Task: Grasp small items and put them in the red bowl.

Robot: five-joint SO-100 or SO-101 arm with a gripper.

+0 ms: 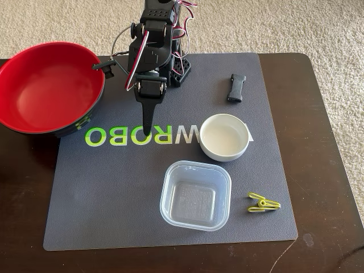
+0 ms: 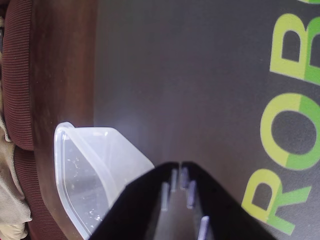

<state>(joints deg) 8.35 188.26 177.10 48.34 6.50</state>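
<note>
Four items on grey mat (image 1: 102,205) | red bowl (image 1: 48,85) far left | pincer (image 1: 147,132) clenched, empty

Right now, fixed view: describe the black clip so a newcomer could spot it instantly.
On the grey mat, look toward the far right corner, beyond the white dish. The black clip lies there alone, a short dark bar, the only black item among white, clear and yellow-green ones.
</note>
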